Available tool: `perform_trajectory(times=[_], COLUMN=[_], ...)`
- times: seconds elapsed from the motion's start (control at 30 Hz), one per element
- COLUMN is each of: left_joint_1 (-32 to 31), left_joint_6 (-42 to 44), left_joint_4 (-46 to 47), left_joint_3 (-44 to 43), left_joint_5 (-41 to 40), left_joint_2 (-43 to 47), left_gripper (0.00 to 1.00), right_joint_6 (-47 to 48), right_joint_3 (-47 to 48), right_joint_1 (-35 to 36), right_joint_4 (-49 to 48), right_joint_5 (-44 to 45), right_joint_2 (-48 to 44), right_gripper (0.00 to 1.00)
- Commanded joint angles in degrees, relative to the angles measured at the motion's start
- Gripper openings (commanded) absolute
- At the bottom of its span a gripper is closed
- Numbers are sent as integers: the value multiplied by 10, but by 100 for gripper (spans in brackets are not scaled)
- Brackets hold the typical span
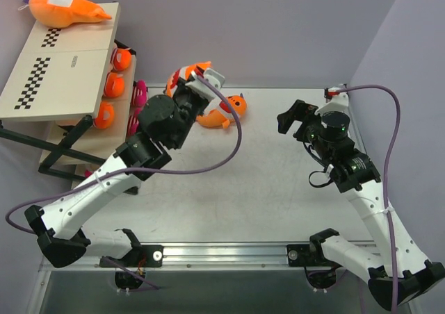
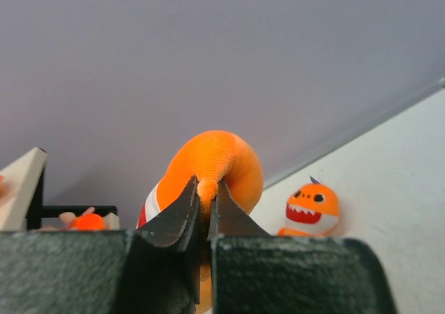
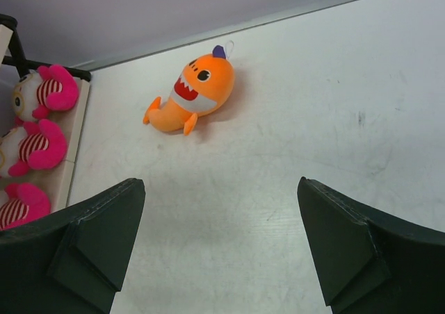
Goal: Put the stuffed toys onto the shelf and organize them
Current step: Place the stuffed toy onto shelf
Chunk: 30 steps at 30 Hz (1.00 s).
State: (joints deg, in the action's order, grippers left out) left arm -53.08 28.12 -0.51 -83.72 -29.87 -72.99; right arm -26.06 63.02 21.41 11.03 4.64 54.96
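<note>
no words or numbers can be read. a white patch with red marks on the orange shark at eleven o'clock is blurred; a small dark mark on the shelf top board is too tiny.

Bare table lies before the right end effector; one shark sits ahead-left.

I see a white table, lightly scuffed, backed by a plain lavender far wall, with a side wall of the same colour on the right. An aluminium rail runs along its near edge. The light is soft and even.
</note>
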Motion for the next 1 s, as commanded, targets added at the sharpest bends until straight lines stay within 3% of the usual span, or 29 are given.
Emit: perform_trajectory(times=[0.0,0.2,0.53,0.67,0.97], left_joint_1=[19,62,154,218,403], left_joint_6=[23,47,140,159,60], left_joint_4=[-63,-95,-122,-135,-272], left_joint_3=[-120,-269,-400,-415,-380], left_joint_5=[-10,-19,-79,-82,7], left_joint_2=[-18,-51,-80,-87,-105], left_gripper=[2,2,3,2,3], right_joint_6=[15,15,22,34,48], right_joint_3=[-11,-21,-36,-45,-66], right_joint_1=[-3,-5,-6,-8,-12], right_joint_4=[11,12,5,5,-4], right_joint_5=[19,12,-24,-34,-60], right_joint_2=[-13,-19,1,15,37], right_gripper=[96,96,96,96,96])
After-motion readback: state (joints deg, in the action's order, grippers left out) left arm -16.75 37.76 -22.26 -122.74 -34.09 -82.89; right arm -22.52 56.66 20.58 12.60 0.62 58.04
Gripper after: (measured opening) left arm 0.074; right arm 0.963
